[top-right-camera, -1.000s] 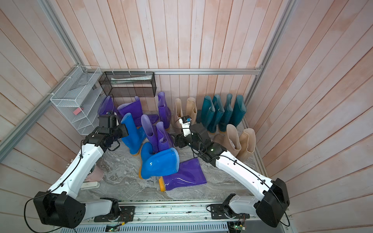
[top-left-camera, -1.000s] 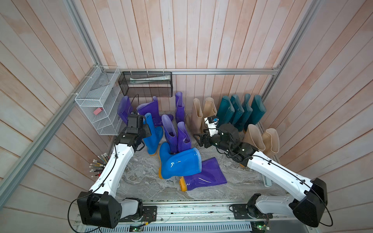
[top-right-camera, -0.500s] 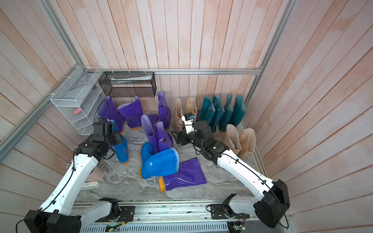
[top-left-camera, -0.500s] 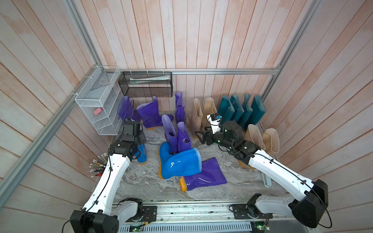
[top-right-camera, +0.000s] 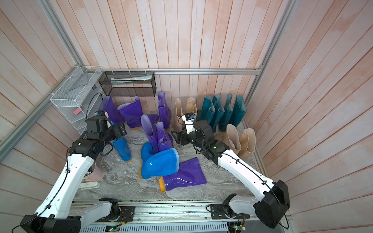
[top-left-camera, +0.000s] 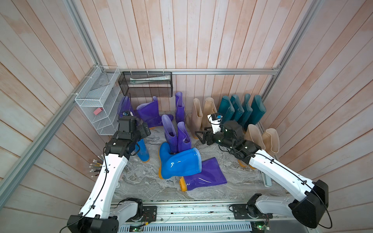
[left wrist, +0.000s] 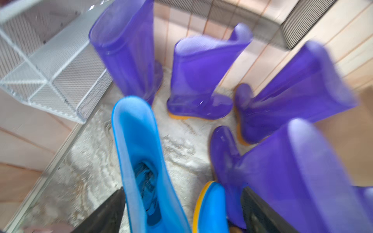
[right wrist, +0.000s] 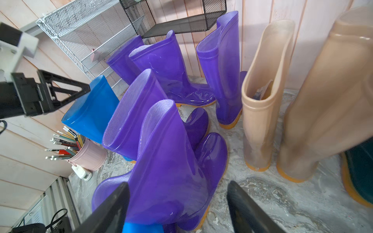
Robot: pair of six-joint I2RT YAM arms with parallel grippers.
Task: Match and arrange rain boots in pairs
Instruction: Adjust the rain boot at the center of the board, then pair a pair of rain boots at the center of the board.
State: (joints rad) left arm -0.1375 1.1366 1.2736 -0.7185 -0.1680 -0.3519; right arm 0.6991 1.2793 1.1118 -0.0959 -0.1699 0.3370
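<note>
Hovering over upright blue boot (top-left-camera: 143,151) near white wire rack (top-left-camera: 94,109), left gripper (left wrist: 182,189) has jaws spread wide, boot shaft between them, nothing clamped. Likewise agape and empty, right gripper (right wrist: 178,183) sits just beside upright purple pair (top-left-camera: 176,136) mid-scene. Second blue boot (top-left-camera: 179,163) lies on side, overlapping fallen purple boot (top-left-camera: 203,175). Teal boots (top-left-camera: 242,110) and beige pair (top-left-camera: 201,113) line back wall (top-left-camera: 181,40).

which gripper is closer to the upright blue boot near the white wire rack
Left. The left gripper hangs open right over the upright blue boot; the right gripper sits beyond the standing purple pair, beside the beige boots.
</note>
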